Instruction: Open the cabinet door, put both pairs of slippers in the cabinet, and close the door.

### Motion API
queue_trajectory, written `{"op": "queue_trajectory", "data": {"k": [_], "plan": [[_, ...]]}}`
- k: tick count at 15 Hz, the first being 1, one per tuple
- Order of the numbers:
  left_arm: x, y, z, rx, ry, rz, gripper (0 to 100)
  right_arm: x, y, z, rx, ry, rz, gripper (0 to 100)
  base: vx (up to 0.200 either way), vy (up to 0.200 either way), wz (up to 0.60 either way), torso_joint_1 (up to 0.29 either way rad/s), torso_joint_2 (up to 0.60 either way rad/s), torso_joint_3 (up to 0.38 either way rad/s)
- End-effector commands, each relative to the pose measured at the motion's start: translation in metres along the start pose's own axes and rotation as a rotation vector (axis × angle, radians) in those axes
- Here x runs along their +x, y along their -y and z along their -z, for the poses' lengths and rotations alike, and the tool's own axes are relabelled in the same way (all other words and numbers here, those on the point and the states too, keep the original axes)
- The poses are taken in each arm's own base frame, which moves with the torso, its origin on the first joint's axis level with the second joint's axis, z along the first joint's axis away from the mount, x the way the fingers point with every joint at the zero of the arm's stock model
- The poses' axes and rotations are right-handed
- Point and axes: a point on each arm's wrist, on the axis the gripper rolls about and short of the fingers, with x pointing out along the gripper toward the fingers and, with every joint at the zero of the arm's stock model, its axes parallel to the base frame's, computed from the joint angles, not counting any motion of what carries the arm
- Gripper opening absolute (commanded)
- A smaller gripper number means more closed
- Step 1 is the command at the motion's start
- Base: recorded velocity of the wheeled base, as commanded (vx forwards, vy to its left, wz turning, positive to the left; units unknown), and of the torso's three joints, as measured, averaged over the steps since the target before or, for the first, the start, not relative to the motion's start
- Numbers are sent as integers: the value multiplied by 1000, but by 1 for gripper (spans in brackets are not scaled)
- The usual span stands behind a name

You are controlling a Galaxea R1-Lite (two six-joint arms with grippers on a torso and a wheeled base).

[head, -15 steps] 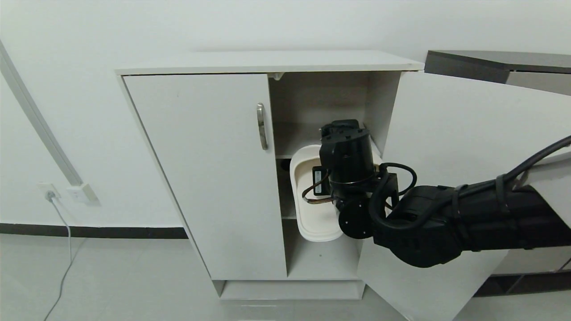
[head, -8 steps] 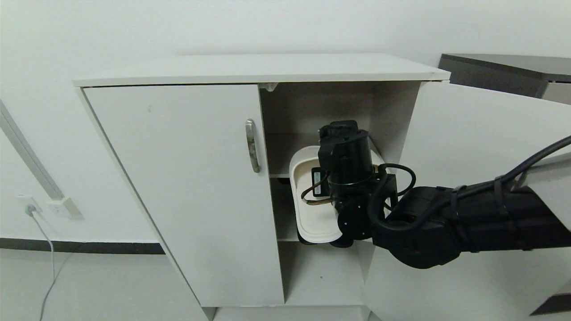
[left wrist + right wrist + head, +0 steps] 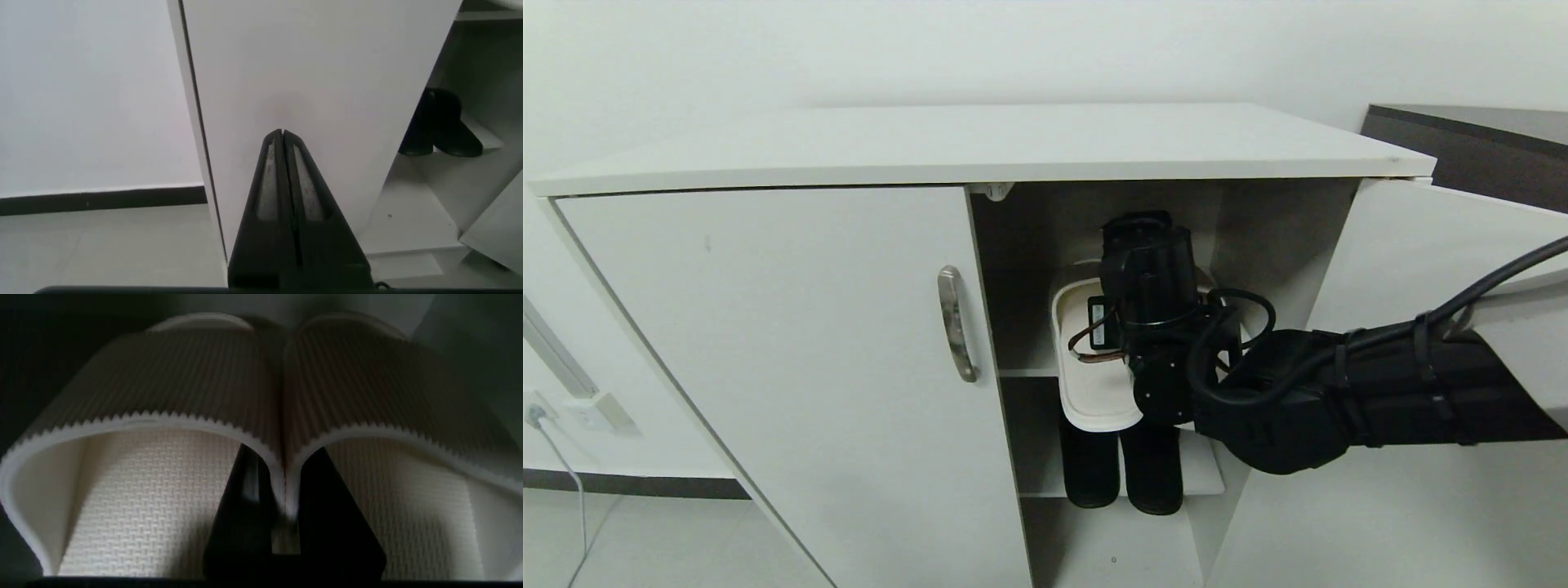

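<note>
Holding the white slippers inside the open cabinet.
My right gripper [image 3: 283,508] is clamped on the adjoining strap edges of the white slippers [image 3: 1094,392], which sit in the open right half of the cabinet [image 3: 980,147], heels outward. They are above the black slippers [image 3: 1123,469], which lie side by side on a lower shelf. The right door [image 3: 1421,261] stands open and the left door [image 3: 768,367] is closed. My left gripper [image 3: 282,139] is fully closed, empty, and faces the left door.

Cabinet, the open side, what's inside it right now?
Black slippers lie on the lower shelf. Above them, the right gripper holds the white slippers in the opening. The closed left door hides that half, and the arm covers the upper shelf's back.
</note>
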Motion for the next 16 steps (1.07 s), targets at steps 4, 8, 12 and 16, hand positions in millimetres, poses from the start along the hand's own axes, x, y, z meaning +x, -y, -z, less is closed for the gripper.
{"op": "queue_trajectory", "data": {"k": [4,8,12,16], "plan": [[0,0,0,0,-1,0,0,29,-8,-1,8,-9,25,0,0,0,0,0,0,0],[0,0,0,0,-1,0,0,53,-6,-4,18,-10,42,0,0,0,0,0,0,0],[0,0,0,0,-1,0,0,61,-5,1,9,-27,33,0,0,0,0,0,0,0],[0,0,0,0,-1,-1,0,63,-5,4,5,-35,28,0,0,0,0,0,0,0]]}}
